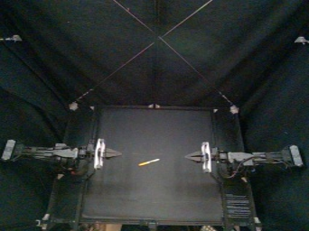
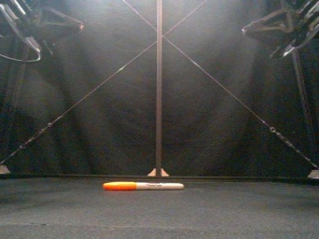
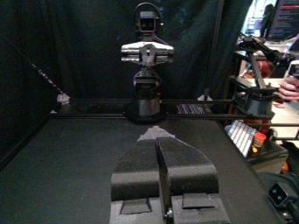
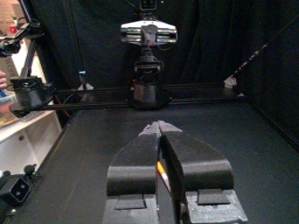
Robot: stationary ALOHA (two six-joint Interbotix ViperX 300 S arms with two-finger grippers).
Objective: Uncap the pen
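Note:
A marker pen [image 1: 148,162] lies flat near the middle of the table, slightly toward the front. In the front view the pen [image 2: 144,186] has an orange cap on its left end and a white barrel. My left gripper [image 1: 117,155] hovers left of the pen, jaws pressed together, holding nothing. My right gripper [image 1: 189,155] faces it from the right, also shut and holding nothing. The pen lies between the two tips, touching neither. In the wrist views the left gripper [image 3: 158,133] and right gripper [image 4: 156,128] each show closed jaws pointing at the opposite arm.
Black table surface [image 1: 145,194] surrounds the pen on all sides. The opposite arm's base [image 3: 145,105] stands at the far rail in each wrist view.

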